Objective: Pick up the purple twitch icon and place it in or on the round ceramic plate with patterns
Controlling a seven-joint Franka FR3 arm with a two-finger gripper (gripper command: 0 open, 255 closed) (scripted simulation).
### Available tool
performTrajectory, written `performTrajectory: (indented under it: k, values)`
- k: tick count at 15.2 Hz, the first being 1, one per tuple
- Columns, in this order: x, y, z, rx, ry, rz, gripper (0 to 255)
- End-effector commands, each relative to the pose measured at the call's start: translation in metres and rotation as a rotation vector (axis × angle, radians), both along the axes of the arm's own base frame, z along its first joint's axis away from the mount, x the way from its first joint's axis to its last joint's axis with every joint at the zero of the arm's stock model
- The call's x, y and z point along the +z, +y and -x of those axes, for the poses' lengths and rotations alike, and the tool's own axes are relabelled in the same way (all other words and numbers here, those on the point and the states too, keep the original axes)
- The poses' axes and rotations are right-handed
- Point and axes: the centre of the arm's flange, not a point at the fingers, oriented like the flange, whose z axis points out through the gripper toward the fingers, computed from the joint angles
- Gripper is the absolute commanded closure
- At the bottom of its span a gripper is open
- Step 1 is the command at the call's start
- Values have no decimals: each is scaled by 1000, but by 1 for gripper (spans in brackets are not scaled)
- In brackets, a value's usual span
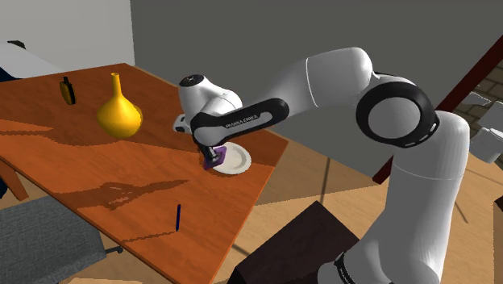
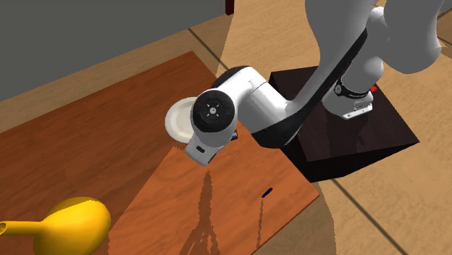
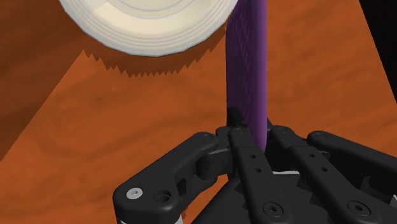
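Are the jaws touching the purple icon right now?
Touching. The wrist view shows the gripper's jaws shut on the purple icon, pressing both its faces.

This looks like a room in a home. A big brown wooden bench (image 1: 72, 153) stands on a light brown floor (image 1: 302, 181), with a plain grey wall (image 1: 322, 32) behind it. On the bench are home things: a yellow vase (image 1: 119, 113) with a thin neck, a small dark bottle (image 1: 68, 90), a round white plate (image 1: 236, 164) and a blue pen (image 1: 177, 218). A grey seat (image 1: 40, 242) sits by the bench's near corner. Off to the side is a brick wall (image 1: 482, 73).
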Motion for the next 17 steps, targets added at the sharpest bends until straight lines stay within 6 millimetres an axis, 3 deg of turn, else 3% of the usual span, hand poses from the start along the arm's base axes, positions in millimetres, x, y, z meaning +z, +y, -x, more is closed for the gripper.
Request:
performTrajectory:
  k: [1, 12, 13, 17]
  values:
    - [2, -24, -12, 0, 0, 0, 255]
    - [12, -150, -83, 0, 0, 0, 255]
    - [13, -158, -87, 0, 0, 0, 255]
    - [-8, -158, -87, 0, 0, 0, 255]
